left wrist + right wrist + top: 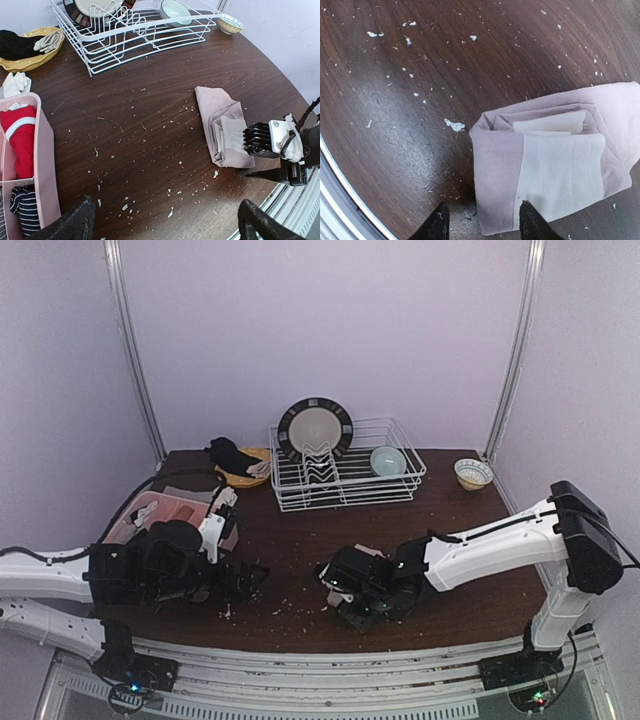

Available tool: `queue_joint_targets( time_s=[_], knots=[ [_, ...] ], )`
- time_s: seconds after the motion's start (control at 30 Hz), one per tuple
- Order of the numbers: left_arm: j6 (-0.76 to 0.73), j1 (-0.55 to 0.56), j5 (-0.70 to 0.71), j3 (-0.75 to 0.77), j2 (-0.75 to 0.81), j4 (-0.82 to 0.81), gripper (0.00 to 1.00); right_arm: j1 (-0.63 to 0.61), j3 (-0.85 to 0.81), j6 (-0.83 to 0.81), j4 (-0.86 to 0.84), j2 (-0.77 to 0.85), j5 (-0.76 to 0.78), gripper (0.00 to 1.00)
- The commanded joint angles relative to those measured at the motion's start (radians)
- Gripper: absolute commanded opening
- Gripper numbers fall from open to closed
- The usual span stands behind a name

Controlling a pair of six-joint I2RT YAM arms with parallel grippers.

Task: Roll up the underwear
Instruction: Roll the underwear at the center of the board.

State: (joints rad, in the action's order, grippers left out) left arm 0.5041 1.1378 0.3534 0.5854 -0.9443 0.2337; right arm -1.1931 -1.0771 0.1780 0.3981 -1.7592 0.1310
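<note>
The underwear [555, 160] is a lilac garment with a paler band, folded into a flat bundle on the dark wooden table [395, 100]. It also shows as a pale bundle [222, 127] in the left wrist view and is mostly hidden under the right arm [372, 552] from above. My right gripper [485, 220] hangs open over its near corner, one fingertip [440, 217] above bare wood, the other above the cloth. Over crumb-strewn wood well to the left, my left gripper [167, 225] stands wide open with nothing in it.
A white wire dish rack [345, 480] at the back holds a plate [315, 427] and a bowl [388, 460]. A small bowl [472, 473] sits back right, a yellow dish [245, 472] with dark cloth back left. A pink organiser box [42, 165] holds garments.
</note>
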Motion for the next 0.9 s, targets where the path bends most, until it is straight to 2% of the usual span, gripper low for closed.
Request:
queue_joint_targets(
  time_s=[0.0, 0.27, 0.37, 0.47, 0.53, 0.7, 0.87],
  knots=[
    [-0.011, 0.001, 0.026, 0.024, 0.004, -0.037, 0.98, -0.001, -0.039, -0.023, 0.039, -0.017, 0.017, 0.46],
    [-0.008, 0.001, 0.042, -0.022, 0.056, -0.081, 0.98, 0.004, -0.047, -0.006, 0.046, -0.098, 0.005, 0.41],
    [-0.031, 0.000, 0.024, -0.048, 0.069, -0.116, 0.98, 0.009, -0.046, 0.007, 0.050, -0.123, -0.001, 0.30],
    [-0.072, 0.001, -0.011, -0.060, 0.065, -0.155, 0.98, 0.017, -0.033, 0.019, 0.047, -0.130, -0.031, 0.09],
    [-0.104, 0.000, -0.039, -0.065, 0.057, -0.183, 0.98, 0.019, -0.008, 0.032, 0.028, -0.110, -0.083, 0.00],
    [-0.265, 0.001, -0.236, -0.144, 0.042, -0.422, 0.97, 0.046, 0.130, 0.104, -0.089, 0.042, -0.349, 0.00],
    [-0.458, 0.010, -0.473, -0.241, -0.023, -0.685, 0.90, 0.106, 0.271, 0.212, -0.201, 0.182, -0.615, 0.00]
  ],
)
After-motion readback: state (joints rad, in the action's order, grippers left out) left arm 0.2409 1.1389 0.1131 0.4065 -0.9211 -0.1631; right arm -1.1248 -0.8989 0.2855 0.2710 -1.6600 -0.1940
